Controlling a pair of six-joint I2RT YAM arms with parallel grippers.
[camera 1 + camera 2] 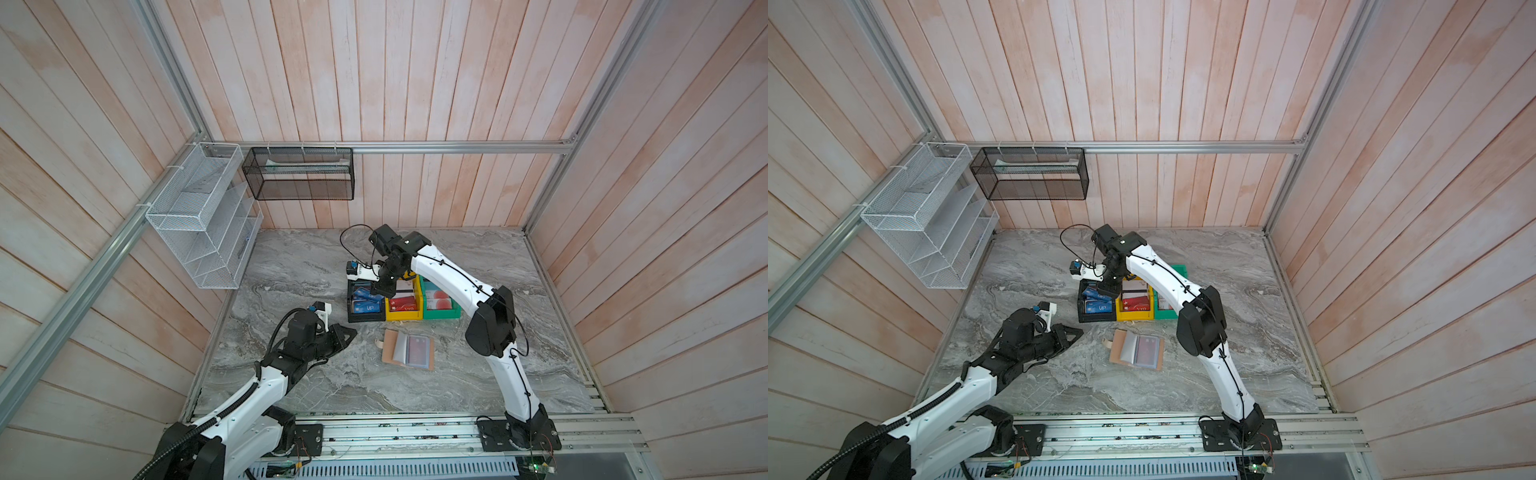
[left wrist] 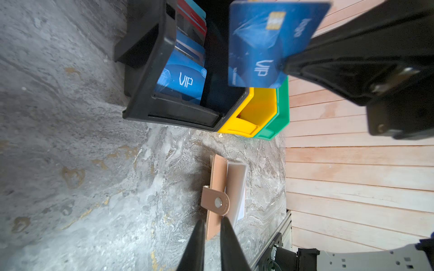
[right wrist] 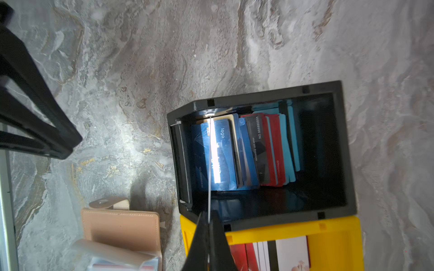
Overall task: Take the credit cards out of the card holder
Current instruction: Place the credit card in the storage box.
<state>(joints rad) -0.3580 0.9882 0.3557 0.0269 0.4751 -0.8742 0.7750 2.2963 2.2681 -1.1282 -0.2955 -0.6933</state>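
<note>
While my right gripper (image 3: 208, 219) clamps a blue card (image 2: 258, 42) over the black bin (image 2: 145, 70), my left gripper (image 2: 212, 219) hangs parted, empty. Card holder (image 1: 390, 347) open.

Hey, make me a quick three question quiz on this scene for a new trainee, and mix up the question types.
1. The card pinched in the right tool hangs over which one? A yellow bin, B black bin, C green bin.
2. True or false: the card holder lies closed on the table.
3. Fill in: the pinched card is ____ in colour.
Key: 1 B; 2 false, it lies open; 3 blue.
</note>
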